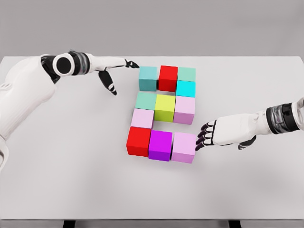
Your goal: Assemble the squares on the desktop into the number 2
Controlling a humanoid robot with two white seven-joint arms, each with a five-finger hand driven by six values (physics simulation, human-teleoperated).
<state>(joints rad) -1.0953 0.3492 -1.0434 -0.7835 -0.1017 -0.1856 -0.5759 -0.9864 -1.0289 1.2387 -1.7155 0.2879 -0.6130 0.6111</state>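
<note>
The pale purple block (184, 147) at the bottom row's right end is touched by the spread right robot hand (212, 135), positioned just to its right.

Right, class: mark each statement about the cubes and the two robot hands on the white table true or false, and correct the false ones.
1. The yellow-green cube sits in the middle of the middle row. True.
2. The bottom row holds two red cubes. False: it holds one red cube, a magenta cube and a light purple cube.
3. The right hand has its fingertips at the light purple cube's right side. True.
4. The left hand grips the teal cube. False: it is open and beside it, holding nothing.
5. The cyan cube lies on the left of the figure. False: it is on the right, below the top row.
</note>
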